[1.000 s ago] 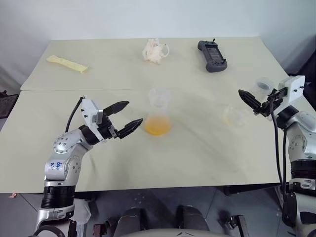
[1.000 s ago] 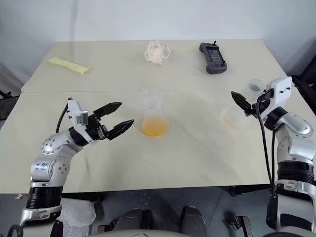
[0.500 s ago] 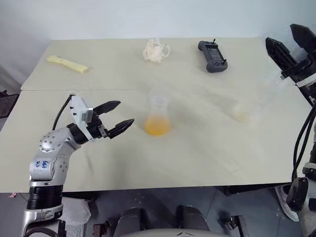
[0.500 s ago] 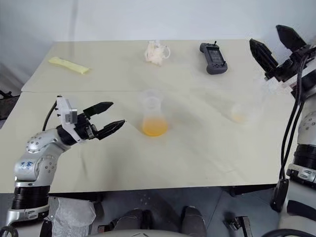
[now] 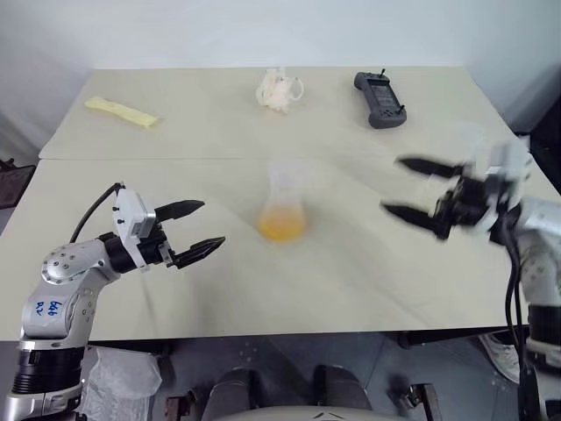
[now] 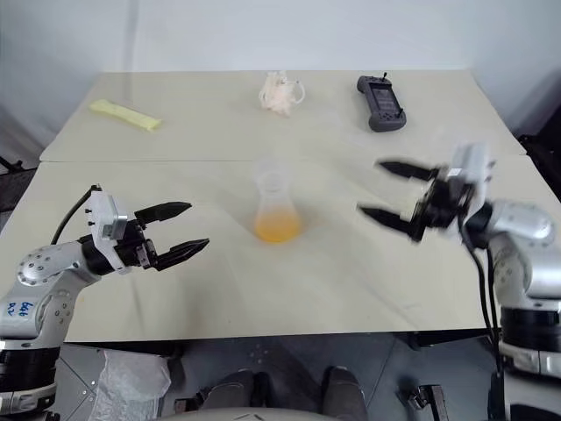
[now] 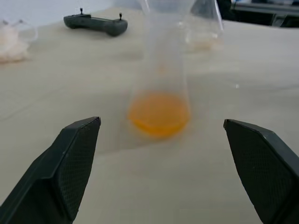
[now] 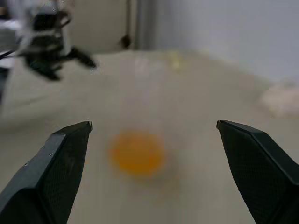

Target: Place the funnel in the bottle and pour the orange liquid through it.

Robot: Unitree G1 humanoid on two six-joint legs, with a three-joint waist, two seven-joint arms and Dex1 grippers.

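Observation:
The clear conical bottle (image 5: 283, 203) stands upright at the middle of the table, with the orange liquid (image 5: 280, 228) pooled in its base. A clear funnel (image 7: 168, 5), hard to make out, seems to sit in its neck. My left gripper (image 5: 210, 224) hovers open to the left of the bottle, pointing at it, apart from it. Open and empty, my right gripper (image 5: 392, 186) is to the right of the bottle and points toward it. Both wrist views look at the orange liquid (image 8: 137, 152) between wide-apart fingers.
At the back of the table lie a black handheld controller (image 5: 379, 88), a crumpled white wad (image 5: 279, 90) and a pale yellow strip (image 5: 121, 112). Another clear vessel (image 7: 205, 28) with faint orange residue stands behind the bottle in the left wrist view.
My right gripper swung in from the far right edge toward the bottle and now points left at it. My left gripper drew back to the left, away from the bottle.

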